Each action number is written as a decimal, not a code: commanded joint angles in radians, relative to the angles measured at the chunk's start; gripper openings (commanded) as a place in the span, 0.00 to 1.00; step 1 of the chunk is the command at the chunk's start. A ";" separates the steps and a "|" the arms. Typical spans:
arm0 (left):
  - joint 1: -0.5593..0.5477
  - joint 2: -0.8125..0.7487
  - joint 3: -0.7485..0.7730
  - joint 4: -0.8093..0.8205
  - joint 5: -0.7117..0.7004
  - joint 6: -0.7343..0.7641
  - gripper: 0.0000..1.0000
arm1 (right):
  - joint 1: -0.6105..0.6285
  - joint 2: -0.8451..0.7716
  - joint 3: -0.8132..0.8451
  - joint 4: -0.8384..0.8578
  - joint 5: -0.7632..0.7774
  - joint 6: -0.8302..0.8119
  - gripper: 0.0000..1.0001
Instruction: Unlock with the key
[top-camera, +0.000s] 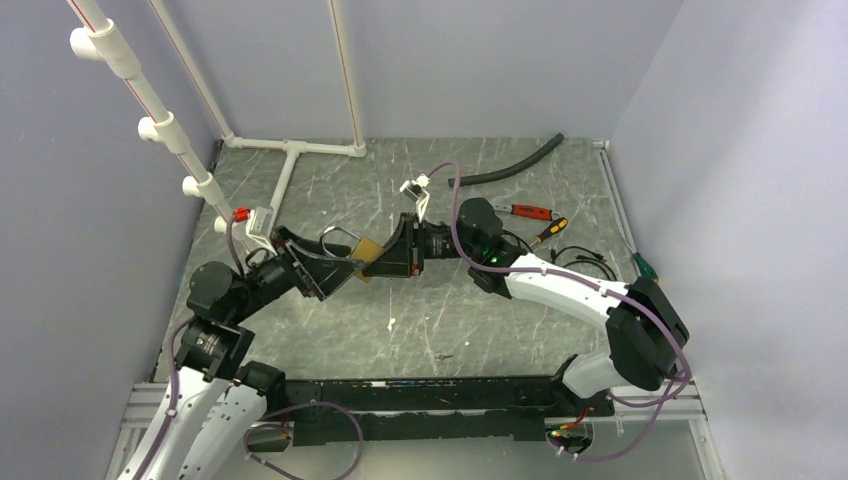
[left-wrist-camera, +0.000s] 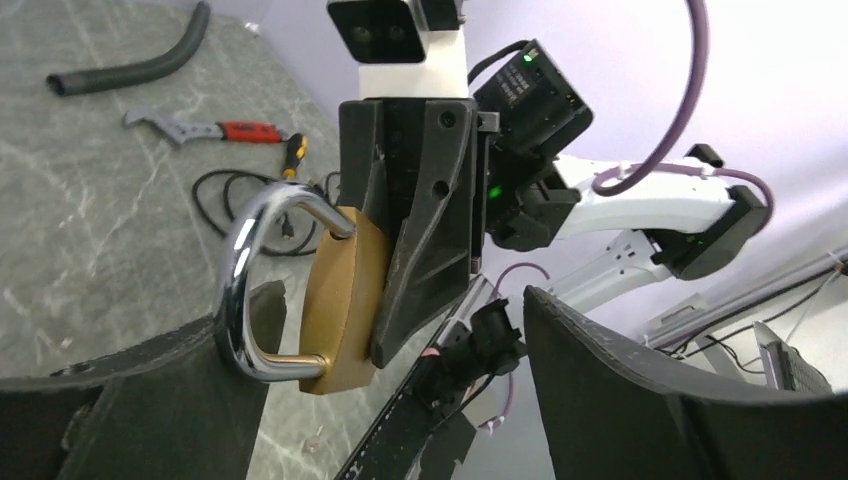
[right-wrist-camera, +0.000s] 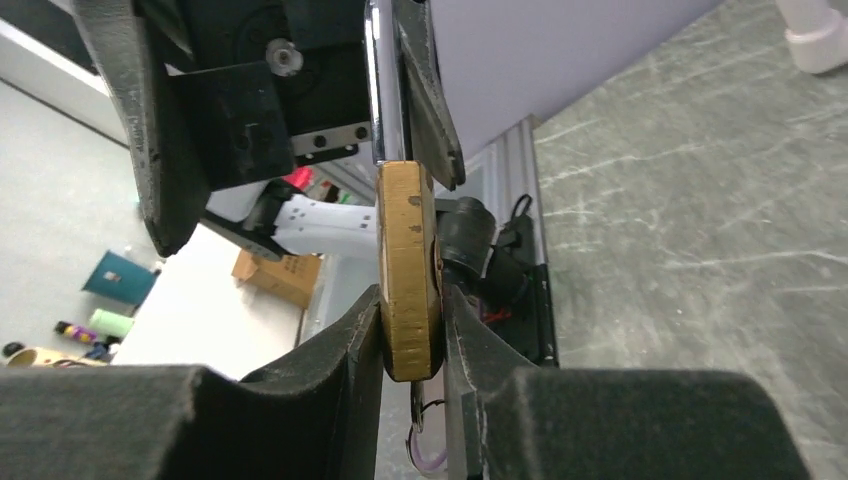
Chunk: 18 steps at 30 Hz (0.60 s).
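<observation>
A: Where is the padlock?
B: The brass padlock (left-wrist-camera: 340, 300) is up off the table (top-camera: 420, 320). It is pinched between the 2 fingers of the right gripper (right-wrist-camera: 410, 310), which press on its 2 broad faces.
A: And the left gripper?
B: The left gripper (left-wrist-camera: 402, 291) has its jaws spread wide, 1 finger on each side of the padlock. The silver shackle (left-wrist-camera: 240, 270) curves out of the padlock and lies close against 1 of those fingers (left-wrist-camera: 150, 400). I can't tell whether they touch.
A: The key?
B: Of the key (right-wrist-camera: 415, 405) only the thin edge of its head shows. It hangs just under the padlock's end opposite the shackle, between the right fingers. The blade is hidden.
A: Anything else?
B: A red-handled wrench (top-camera: 530, 211), a screwdriver (top-camera: 548, 232) and a black hose (top-camera: 520, 163) lie well apart from the padlock.
</observation>
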 joint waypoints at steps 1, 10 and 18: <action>-0.001 -0.038 0.137 -0.265 -0.110 0.108 0.91 | -0.003 -0.065 0.042 -0.166 0.163 -0.145 0.00; -0.001 -0.062 0.312 -0.625 -0.204 0.210 0.53 | -0.004 -0.087 0.042 -0.286 0.239 -0.219 0.00; -0.002 -0.066 0.304 -0.610 -0.199 0.207 0.21 | -0.002 -0.112 0.047 -0.323 0.246 -0.247 0.00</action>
